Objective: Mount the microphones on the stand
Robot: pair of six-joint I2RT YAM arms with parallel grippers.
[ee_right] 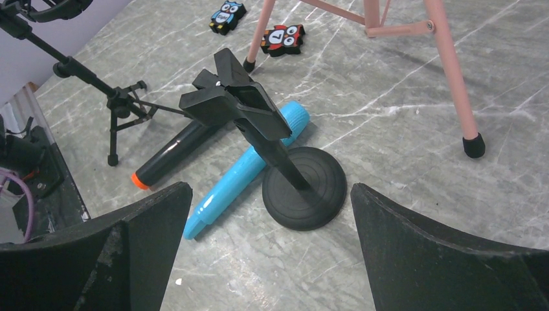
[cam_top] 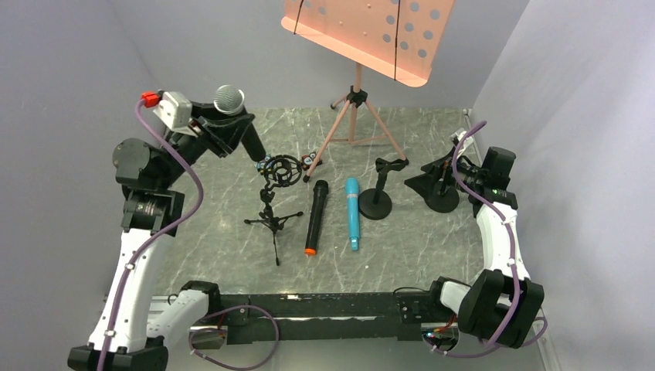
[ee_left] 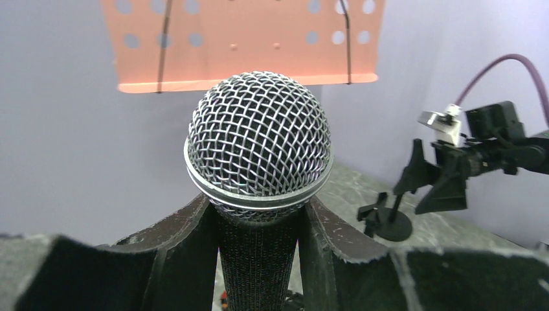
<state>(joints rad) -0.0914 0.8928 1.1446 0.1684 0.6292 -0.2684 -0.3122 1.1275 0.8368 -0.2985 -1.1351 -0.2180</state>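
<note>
My left gripper [cam_top: 230, 130] is shut on the black microphone with the silver mesh head [ee_left: 259, 136], held raised at the back left. Its handle slants down toward the shock-mount ring [cam_top: 282, 170] of the small tripod stand [cam_top: 270, 220]. The black microphone with the orange end cap [cam_top: 315, 218] and the turquoise microphone [cam_top: 353, 212] lie side by side on the table. A round-base stand with a clip [ee_right: 236, 103] stands just right of them. My right gripper [ee_right: 270, 191] hangs open to the right of that stand, with nothing between its fingers.
A pink music stand [cam_top: 359, 97] stands on a tripod at the back centre, with two owl figurines [ee_right: 283, 39] by its left leg. A second round-base stand [cam_top: 442, 197] sits under my right wrist. Grey walls close in on both sides.
</note>
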